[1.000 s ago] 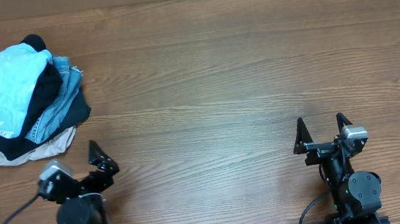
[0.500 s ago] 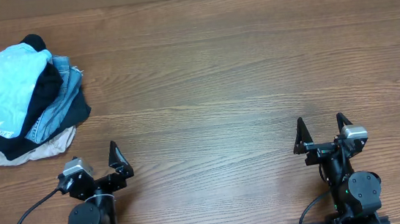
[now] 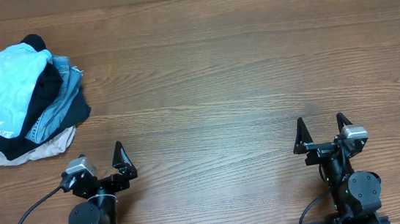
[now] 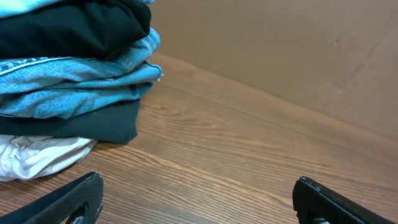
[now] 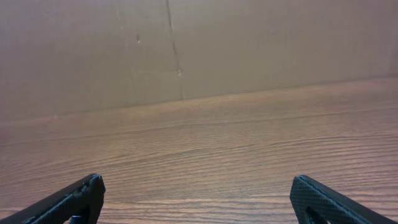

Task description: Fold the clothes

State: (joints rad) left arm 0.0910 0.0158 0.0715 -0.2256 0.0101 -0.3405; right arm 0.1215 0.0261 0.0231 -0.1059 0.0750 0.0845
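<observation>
1. The clothes [image 3: 26, 99] lie in a loose stack against the desk's left edge, toward the far left corner.
2. On top is a light sky-blue T-shirt [image 3: 3, 90], crumpled rather than flat.
3. Under it, a black garment [image 3: 52, 93] and folds of denim-blue fabric [image 3: 71, 76] stick out on the side facing the desk's middle.
4. A cream garment [image 3: 38, 149] is at the bottom, spilling out toward the near edge.
5. The left wrist view shows the layers from the side: black [image 4: 74, 28], denim [image 4: 74, 81], black again, then cream [image 4: 37, 155] on the wood.
6. The left gripper [image 3: 100, 162] is by the near edge, toward the near left corner and nearest the cream garment but apart from it. Its jaws are spread wide and hold nothing.
7. The right gripper [image 3: 322, 128] is by the near edge toward the near right corner, well apart from the stack. Its jaws are wide too and hold nothing.
8. The wooden desk [image 3: 218, 66] is bare between the two grippers.
9. A brown cardboard wall [image 5: 249, 43] stands beyond the far edge.
10. A black cable [image 3: 19, 221] runs from the left arm toward the near left corner.
</observation>
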